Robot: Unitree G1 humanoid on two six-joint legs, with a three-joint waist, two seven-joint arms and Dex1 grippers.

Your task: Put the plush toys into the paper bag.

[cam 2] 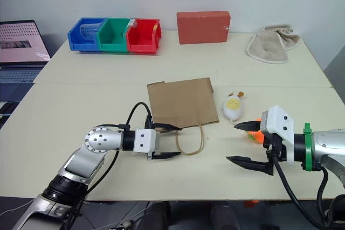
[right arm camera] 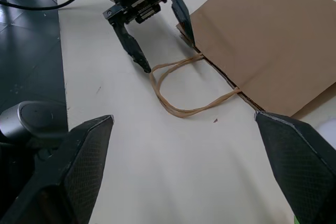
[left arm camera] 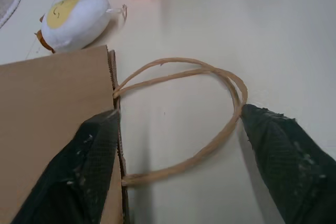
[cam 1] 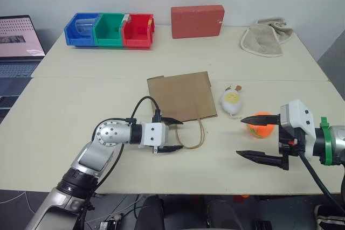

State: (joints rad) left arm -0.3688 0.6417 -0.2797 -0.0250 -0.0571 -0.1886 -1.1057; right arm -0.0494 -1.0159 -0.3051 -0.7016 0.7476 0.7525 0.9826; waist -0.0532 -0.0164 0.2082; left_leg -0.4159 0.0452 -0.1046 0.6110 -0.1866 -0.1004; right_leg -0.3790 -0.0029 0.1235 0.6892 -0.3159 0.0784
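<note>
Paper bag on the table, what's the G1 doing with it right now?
The paper bag lies flat on the table, mouth and loop handles toward the robot. The left hand is open, its fingers straddling the handles at the bag's mouth edge without gripping yet. The right hand is open and empty beside the orange plush ball. The white plush with the yellow face lies just right of the bag. Neither toy is in the bag yet.

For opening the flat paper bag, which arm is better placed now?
The left. Its gripper has open fingers around the handle loop at the paper bag mouth. The right gripper is by the orange toy.
</note>
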